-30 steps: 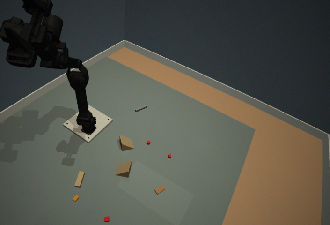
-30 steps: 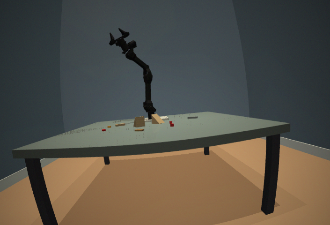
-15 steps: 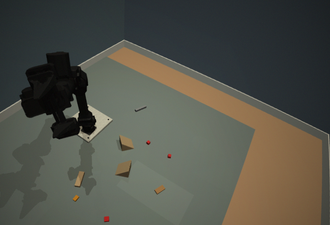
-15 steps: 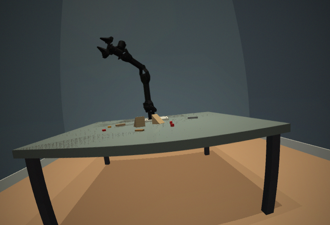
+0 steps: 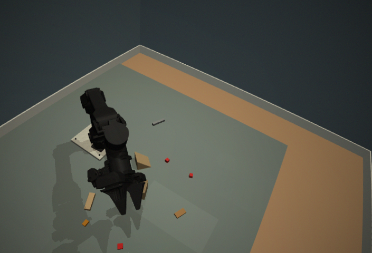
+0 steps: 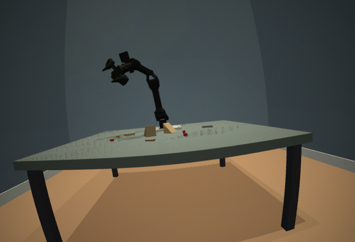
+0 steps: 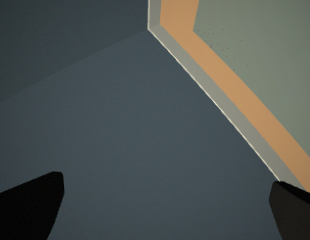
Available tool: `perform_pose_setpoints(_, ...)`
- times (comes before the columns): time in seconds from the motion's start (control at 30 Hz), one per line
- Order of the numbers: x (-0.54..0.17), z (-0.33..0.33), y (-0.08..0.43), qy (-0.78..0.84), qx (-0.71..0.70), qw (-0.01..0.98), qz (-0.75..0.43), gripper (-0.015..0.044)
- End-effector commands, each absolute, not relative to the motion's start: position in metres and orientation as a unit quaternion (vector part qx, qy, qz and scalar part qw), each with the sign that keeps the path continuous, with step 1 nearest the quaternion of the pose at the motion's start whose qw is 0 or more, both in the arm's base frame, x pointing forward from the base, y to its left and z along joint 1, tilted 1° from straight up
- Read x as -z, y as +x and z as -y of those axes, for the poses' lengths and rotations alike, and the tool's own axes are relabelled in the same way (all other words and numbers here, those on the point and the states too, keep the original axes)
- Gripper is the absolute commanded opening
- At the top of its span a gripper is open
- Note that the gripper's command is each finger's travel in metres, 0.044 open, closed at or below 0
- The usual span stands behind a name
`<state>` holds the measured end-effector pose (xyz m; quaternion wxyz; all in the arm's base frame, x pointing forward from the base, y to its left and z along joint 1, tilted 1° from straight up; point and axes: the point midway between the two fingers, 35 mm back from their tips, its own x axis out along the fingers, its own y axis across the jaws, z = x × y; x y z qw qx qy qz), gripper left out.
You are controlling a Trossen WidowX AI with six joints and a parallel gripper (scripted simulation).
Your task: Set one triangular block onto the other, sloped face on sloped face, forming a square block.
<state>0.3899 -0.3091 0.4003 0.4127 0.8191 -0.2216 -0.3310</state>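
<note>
One tan triangular block rests on the table near the arm's base, with a slope showing in the exterior view. The other triangular block stands on the table apart from it; in the top view it is mostly hidden behind the gripper. My gripper is open and empty, high above the table. The wrist view shows neither triangular block, only wall, floor and part of the table between and beyond the fingers.
Two small red cubes lie right of the triangular blocks. A tan plank, an orange block and a red block lie on the other side. A flat brown block and a grey bar lie farther off.
</note>
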Motion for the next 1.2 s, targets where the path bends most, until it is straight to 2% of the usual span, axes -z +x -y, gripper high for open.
perform_pose_setpoints(0.0,-0.345,0.285,0.407,0.830,0.393,0.359,0.166,0.0440)
perform_pose_setpoints(0.27,-0.233,0.210,0.414,0.797,0.548,0.250,0.050,0.0440)
perform_pose_setpoints(0.57,-0.146,0.117,0.369,0.655,0.736,0.169,-0.037,0.0440)
perform_pose_setpoints(0.7,-0.133,0.095,0.351,0.602,0.781,0.160,-0.048,0.0440)
perform_pose_setpoints(1.17,-0.120,0.098,0.349,0.599,0.784,0.156,-0.052,0.0440)
